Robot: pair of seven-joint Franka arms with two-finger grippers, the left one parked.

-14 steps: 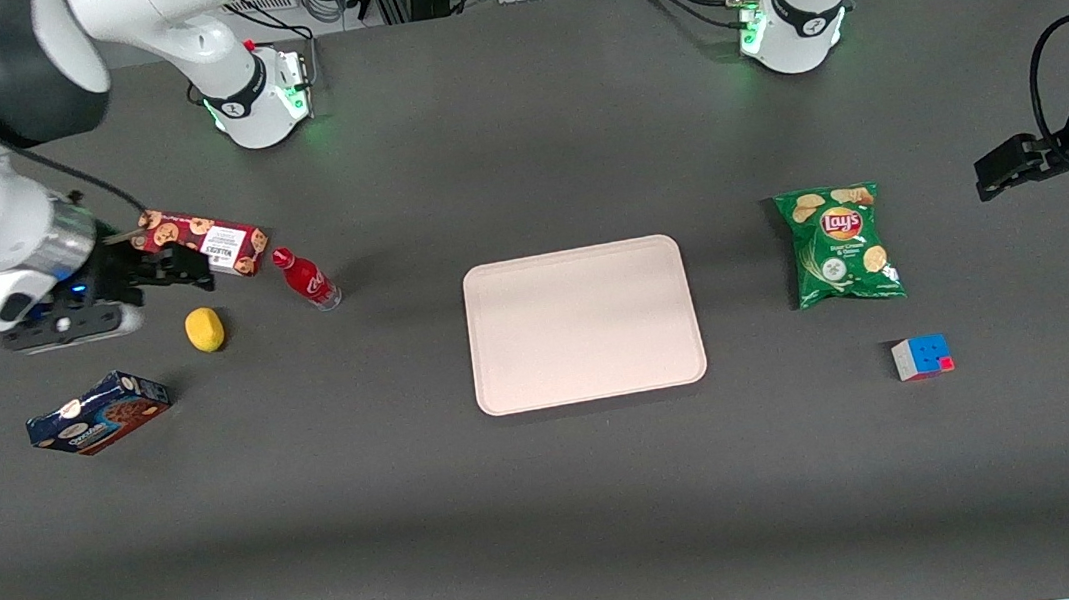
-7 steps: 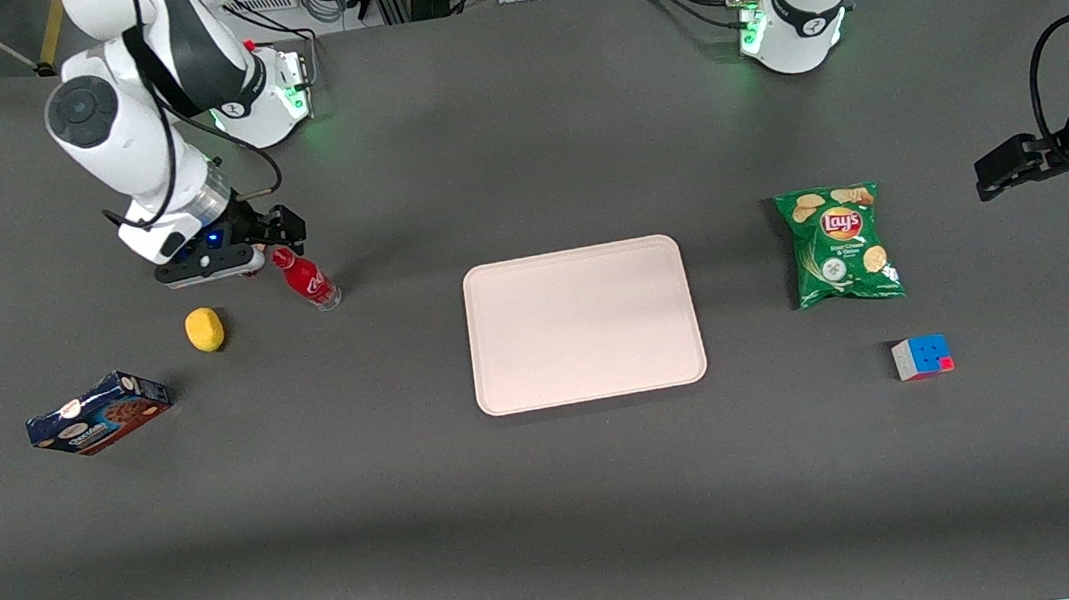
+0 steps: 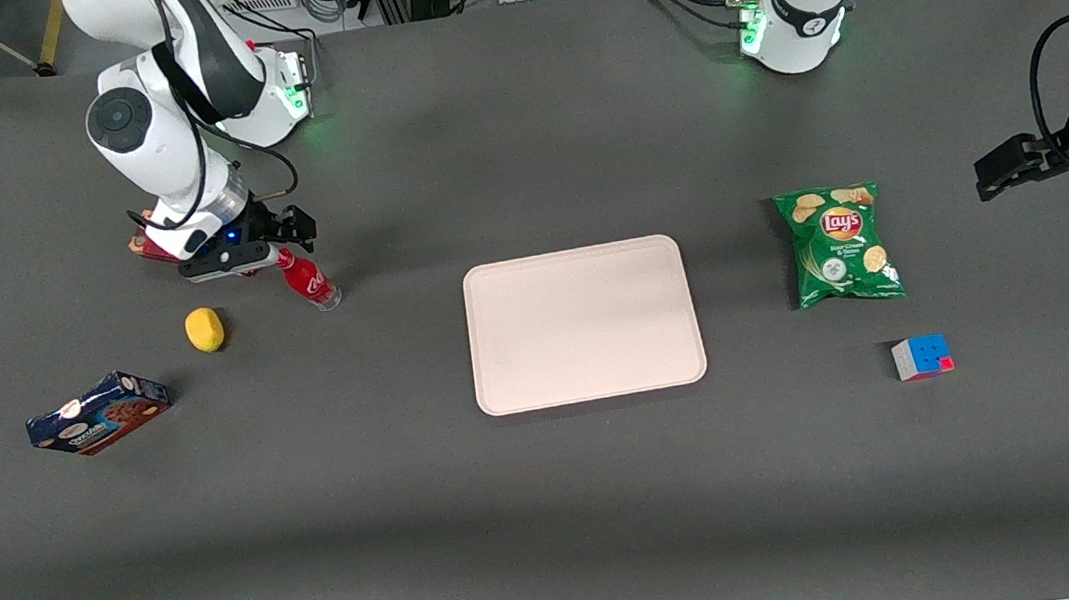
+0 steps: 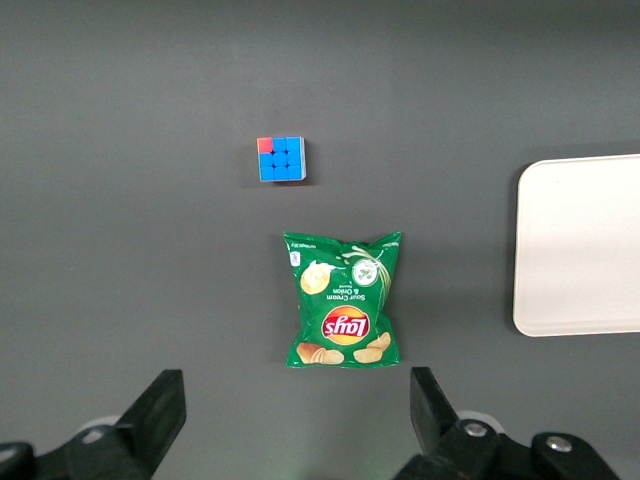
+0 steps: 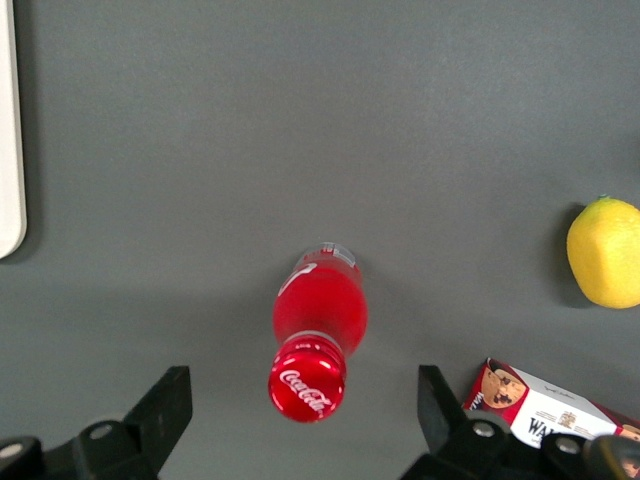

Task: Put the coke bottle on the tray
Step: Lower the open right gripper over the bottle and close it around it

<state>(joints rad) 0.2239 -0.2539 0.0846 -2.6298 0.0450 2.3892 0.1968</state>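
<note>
The coke bottle (image 3: 311,282) stands upright on the dark table, with a red cap, red label and clear base. My gripper (image 3: 272,246) hovers above its cap, slightly farther from the front camera. In the right wrist view the bottle (image 5: 315,335) shows from above, its cap lying between my wide-open fingers (image 5: 165,405), which are apart from it; the gripper (image 5: 300,420) holds nothing. The pale pinkish-beige tray (image 3: 583,323) lies flat at mid-table, toward the parked arm from the bottle. Its edge (image 5: 10,150) shows in the right wrist view.
A yellow lemon (image 3: 205,329) lies beside the bottle, toward the working arm's end. A red cookie box (image 5: 545,410) lies under my arm. A blue cookie box (image 3: 98,414) sits nearer the front camera. A green chip bag (image 3: 838,245) and a puzzle cube (image 3: 922,358) lie toward the parked arm's end.
My arm has swung in from the working arm's end of the table, over the red cookie box, bringing the gripper above the bottle's cap. The bottle has not moved.
</note>
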